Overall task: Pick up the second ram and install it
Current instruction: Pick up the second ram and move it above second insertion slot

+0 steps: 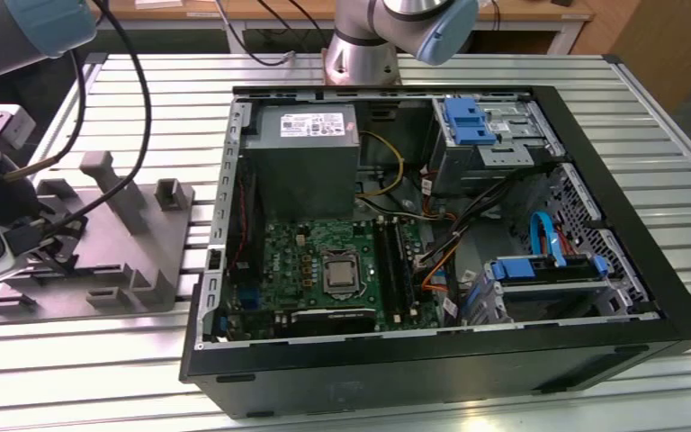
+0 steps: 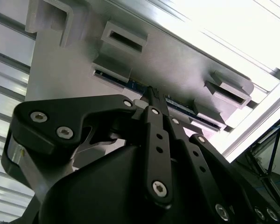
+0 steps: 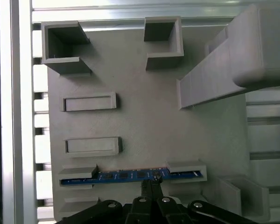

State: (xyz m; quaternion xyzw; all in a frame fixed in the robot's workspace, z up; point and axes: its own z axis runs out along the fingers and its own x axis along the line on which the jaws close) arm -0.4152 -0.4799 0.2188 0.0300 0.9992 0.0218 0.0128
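The second ram [image 3: 126, 175], a slim blue board, stands on edge in a slot of the grey holder tray [image 3: 144, 121], between two end blocks. In the second wrist view the ram [image 2: 177, 103] shows as a thin blue strip behind the fingers. My gripper [image 3: 149, 183] hangs over the ram's middle. Its black fingers [image 2: 157, 140] are pressed together, with the tips at the ram's upper edge. In the exterior view the gripper [image 1: 51, 245] is low over the tray [image 1: 130, 261], at the exterior view's left, well away from the open computer case [image 1: 442, 360].
The tray carries upright posts [image 1: 123, 193] and empty slot blocks [image 3: 91, 101] around the gripper. Inside the case lie the motherboard [image 1: 309, 261] with its black memory slots [image 1: 399, 265], a processor [image 1: 339, 277], cables and blue drive bays [image 1: 471, 121]. A cable [image 1: 141, 99] hangs beside the arm.
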